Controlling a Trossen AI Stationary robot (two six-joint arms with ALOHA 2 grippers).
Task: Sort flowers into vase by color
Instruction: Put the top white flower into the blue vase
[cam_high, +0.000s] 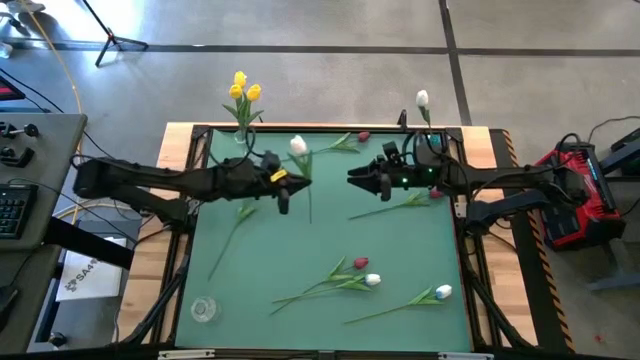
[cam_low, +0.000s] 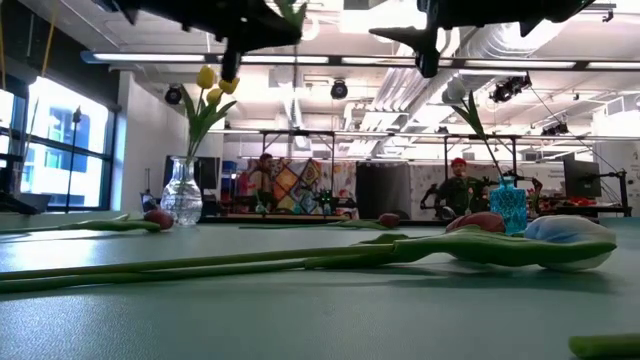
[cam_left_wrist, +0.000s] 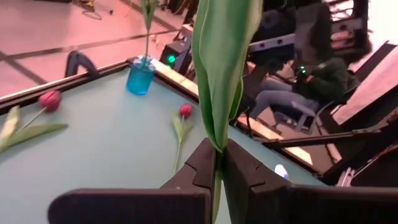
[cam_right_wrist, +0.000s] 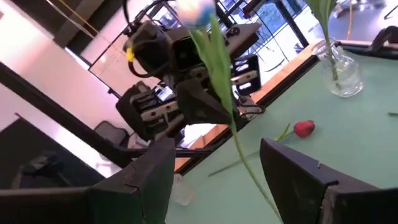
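Left gripper (cam_high: 283, 192), upper centre of the high view, is pressed together on the thin green stem of a white-headed artificial tulip (cam_high: 298, 146), held above the green counter (cam_high: 300, 250). Right gripper (cam_high: 356, 179), facing it from the right, stands part open and empty, the stem passing between its fingers (cam_right_wrist: 298, 171) in its wrist view without visible contact.

High view: straight down over the whole green table (cam_high: 400, 260), both arms entering from left and right frame edges.
Low view: at tabletop level, facing the room.
Left wrist view: close behind its fingers, facing the blue vase (cam_left_wrist: 140, 76).
Right wrist view: faces the left arm; shares the clear vase (cam_right_wrist: 341, 73) with the low view.
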